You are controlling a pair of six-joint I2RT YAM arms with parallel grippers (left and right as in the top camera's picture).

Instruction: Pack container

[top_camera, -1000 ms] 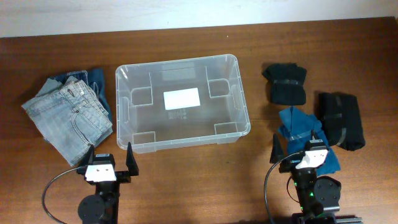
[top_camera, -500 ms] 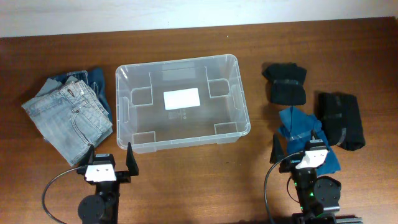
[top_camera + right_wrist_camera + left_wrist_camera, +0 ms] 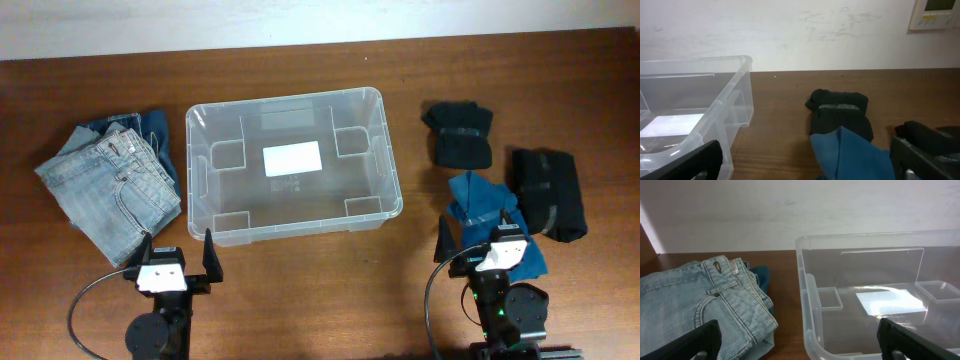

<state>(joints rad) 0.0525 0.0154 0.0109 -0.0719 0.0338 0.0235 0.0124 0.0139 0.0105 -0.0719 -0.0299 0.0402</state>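
Observation:
The container [image 3: 197,170] is a clear plastic bin with a white label [image 3: 291,158] on its base, in the middle of the table; nothing lies in it. It also shows in the left wrist view [image 3: 807,295] and the right wrist view [image 3: 715,112]. Folded light-blue jeans [image 3: 110,188] lie to its left. A folded blue cloth [image 3: 490,215], a black bundle [image 3: 460,135] and another black folded garment [image 3: 550,192] lie to its right. My left gripper [image 3: 178,255] is open and empty, near the front edge. My right gripper [image 3: 478,245] is open, just in front of the blue cloth.
A darker blue garment [image 3: 153,128] sticks out from under the jeans. A white wall runs along the table's far edge, with a wall panel [image 3: 936,12] at the upper right.

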